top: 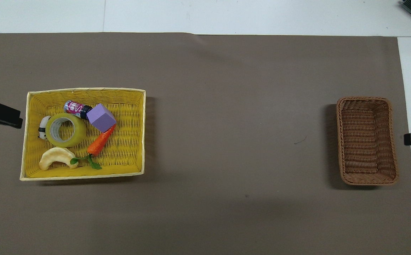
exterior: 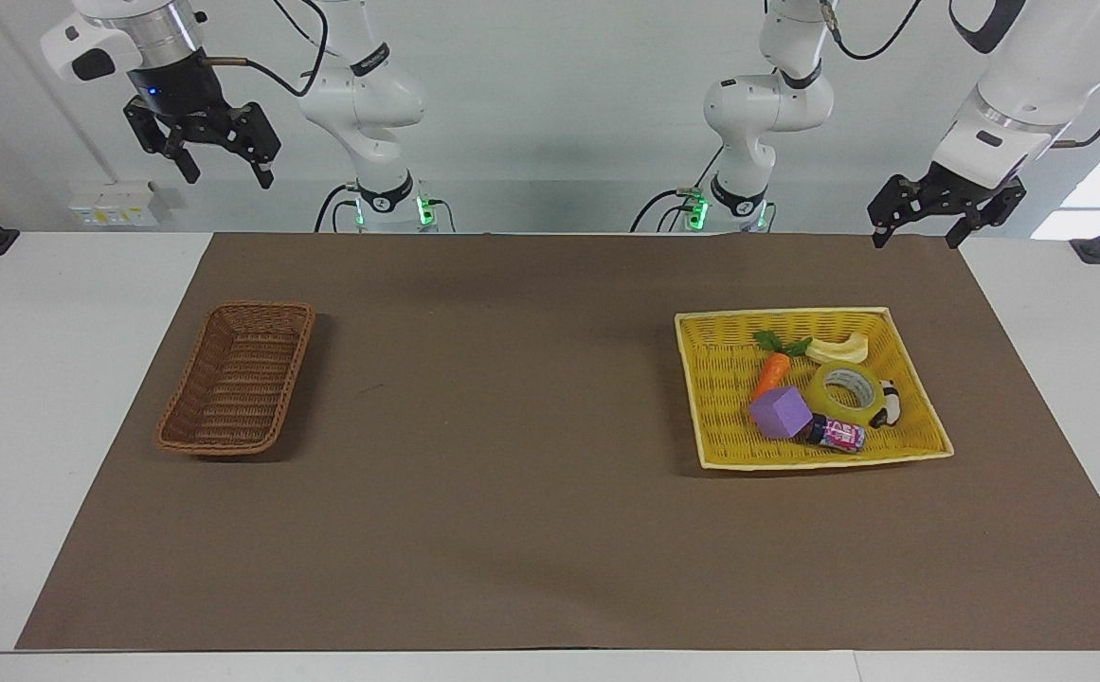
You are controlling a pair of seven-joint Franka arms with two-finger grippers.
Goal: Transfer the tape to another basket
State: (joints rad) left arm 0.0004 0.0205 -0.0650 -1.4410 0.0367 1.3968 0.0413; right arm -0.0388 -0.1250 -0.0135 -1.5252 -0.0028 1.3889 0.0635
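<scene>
We list the tape (exterior: 845, 388), a roll of translucent yellow packing tape lying flat in the yellow woven tray (exterior: 715, 398) at the left arm's end of the counter (exterior: 66, 313), well below the left claw (exterior: 919, 225). That claw hangs raised over the counter's edge by the tray, jaws spread wide and holding nothing. The right claw (exterior: 227, 163) waits high over its own end, likewise wide open and empty, with the dark wicker basket (exterior: 239, 379) below it, nothing in it. Around the tape we note a purple block (exterior: 781, 413), a small bottle (exterior: 834, 435), a toy carrot (exterior: 770, 376), a pale banana-shaped piece (exterior: 838, 350) and a small black-and-white figure (exterior: 890, 405) touching the roll. We judge the task not yet begun: the reach is the step in hand. Next the left claw must descend over the roll and grip across its wall, clear of the block beside it.
</scene>
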